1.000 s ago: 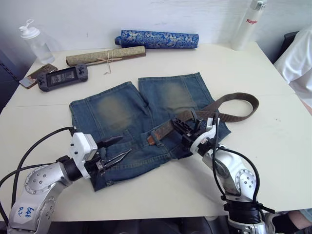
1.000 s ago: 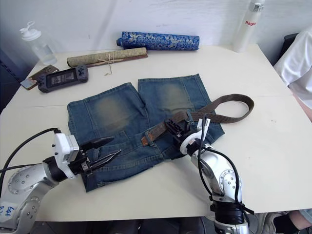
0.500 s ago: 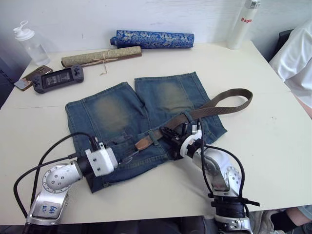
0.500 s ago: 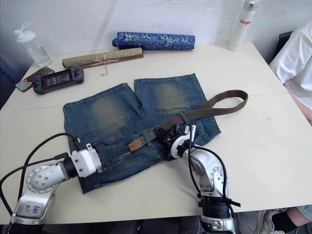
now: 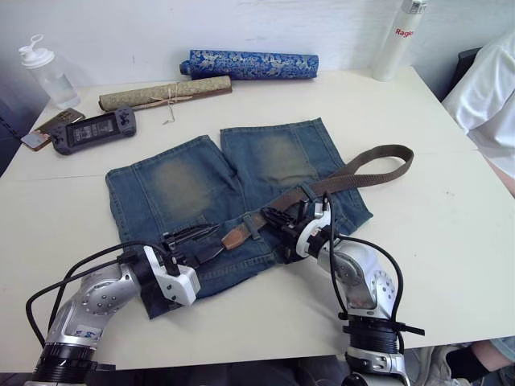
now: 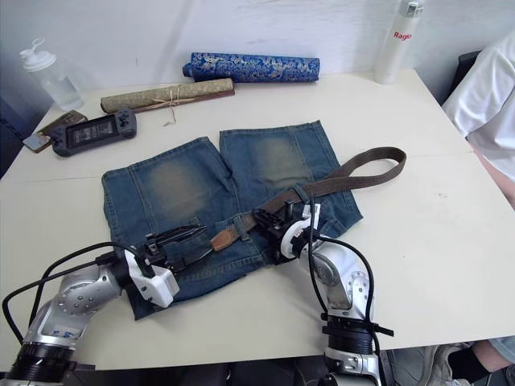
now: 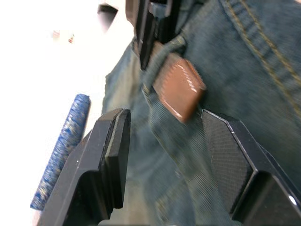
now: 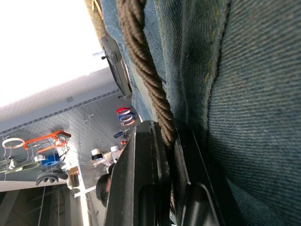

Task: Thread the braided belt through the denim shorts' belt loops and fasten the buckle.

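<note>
From the head you see the belt [image 5: 354, 165] lying across the shorts [image 5: 201, 193], your right gripper [image 5: 287, 223] clamped on it mid-threading; at the left wrist, your left gripper [image 7: 162, 136] gapes empty around the tan tip [image 7: 179, 90], so close there next and pull.

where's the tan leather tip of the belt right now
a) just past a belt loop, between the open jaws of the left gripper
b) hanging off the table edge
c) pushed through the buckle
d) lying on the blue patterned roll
a: the left wrist view shows the tan leather tip poking out past a belt loop on the denim shorts, between the open jaws of the left gripper.
</note>
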Controlling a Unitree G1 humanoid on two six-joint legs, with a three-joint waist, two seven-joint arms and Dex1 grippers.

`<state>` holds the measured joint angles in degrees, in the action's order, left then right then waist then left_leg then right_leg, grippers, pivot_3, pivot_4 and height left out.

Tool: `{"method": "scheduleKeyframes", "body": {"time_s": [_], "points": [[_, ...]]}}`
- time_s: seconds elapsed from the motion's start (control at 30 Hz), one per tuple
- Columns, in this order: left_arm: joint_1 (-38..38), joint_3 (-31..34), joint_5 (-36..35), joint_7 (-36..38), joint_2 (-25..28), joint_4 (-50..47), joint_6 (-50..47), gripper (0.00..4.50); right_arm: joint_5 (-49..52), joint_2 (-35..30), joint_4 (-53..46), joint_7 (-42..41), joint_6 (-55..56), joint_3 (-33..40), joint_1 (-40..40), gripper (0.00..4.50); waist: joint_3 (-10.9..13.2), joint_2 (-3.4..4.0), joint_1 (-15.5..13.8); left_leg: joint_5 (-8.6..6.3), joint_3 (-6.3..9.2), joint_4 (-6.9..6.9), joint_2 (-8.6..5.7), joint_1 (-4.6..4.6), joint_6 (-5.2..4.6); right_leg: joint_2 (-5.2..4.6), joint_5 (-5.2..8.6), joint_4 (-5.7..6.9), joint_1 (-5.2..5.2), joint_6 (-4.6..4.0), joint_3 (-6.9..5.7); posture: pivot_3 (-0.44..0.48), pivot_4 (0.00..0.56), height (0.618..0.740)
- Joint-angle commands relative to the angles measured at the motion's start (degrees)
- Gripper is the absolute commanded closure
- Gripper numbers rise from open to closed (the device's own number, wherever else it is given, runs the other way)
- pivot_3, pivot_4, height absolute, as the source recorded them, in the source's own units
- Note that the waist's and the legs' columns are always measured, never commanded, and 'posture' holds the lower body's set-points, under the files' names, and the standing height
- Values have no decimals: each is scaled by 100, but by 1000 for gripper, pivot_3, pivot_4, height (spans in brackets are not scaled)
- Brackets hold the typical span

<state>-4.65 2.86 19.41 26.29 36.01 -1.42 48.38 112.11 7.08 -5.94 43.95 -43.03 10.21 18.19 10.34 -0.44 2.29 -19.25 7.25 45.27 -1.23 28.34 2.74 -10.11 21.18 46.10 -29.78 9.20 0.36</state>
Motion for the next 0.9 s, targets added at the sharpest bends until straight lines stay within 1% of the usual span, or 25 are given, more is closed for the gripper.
{"method": "scheduleKeyframes", "body": {"time_s": [0.03, 0.13, 0.2, 0.5, 0.53, 0.57, 0.9], "points": [[-108, -74, 92, -235, 33, -5, 182, 1832, 89, 88, -150, -101, -91, -35, -32, 4500, 0, 0, 1, 0, 0, 0, 0, 0, 0, 0, 0, 0, 0, 0, 0, 0, 150, 645], [-177, -138, 101, -299, 88, 40, 225, 1832, 89, 75, -148, -128, -88, -37, -39, 4500, 0, 0, 3, 0, 1, 0, 0, 0, 0, 0, 0, 0, 0, 0, 0, 0, 150, 645], [-209, -206, 245, -318, 199, 125, 362, 1832, 89, 72, -148, -147, -76, -35, -46, 4500, 0, 0, 8, 0, 1, 0, 0, 0, 0, 1, 0, 1, 0, 0, 0, 0, 150, 645], [-331, -285, 523, -475, 278, 278, 300, 1832, 89, -1, -97, -236, -91, -34, -28, 4500, 0, 0, 73, 0, 3, 0, 0, 0, 0, 1, 0, 1, 0, 1, 0, 0, 150, 645], [-346, -313, 574, -487, 290, 288, 301, 2332, 89, -12, -93, -248, -98, -39, -29, 4500, 0, 0, 76, 0, 3, 0, 0, 0, 0, 1, 0, 2, 0, 1, 0, 0, 150, 645], [-361, -339, 607, -498, 292, 274, 279, 2497, 89, -23, -100, -258, -107, -51, -38, 4500, 0, 0, 80, 0, 3, 0, 0, 0, 0, 1, 0, 2, 0, 1, 0, 0, 150, 645], [-486, -522, 786, -521, 373, 290, 191, 2497, 89, -55, -124, -307, -132, -96, -73, 4500, 0, 0, 84, 0, 4, 0, 0, 0, 0, 1, 1, 2, -1, 1, 0, 0, 150, 645]]}}
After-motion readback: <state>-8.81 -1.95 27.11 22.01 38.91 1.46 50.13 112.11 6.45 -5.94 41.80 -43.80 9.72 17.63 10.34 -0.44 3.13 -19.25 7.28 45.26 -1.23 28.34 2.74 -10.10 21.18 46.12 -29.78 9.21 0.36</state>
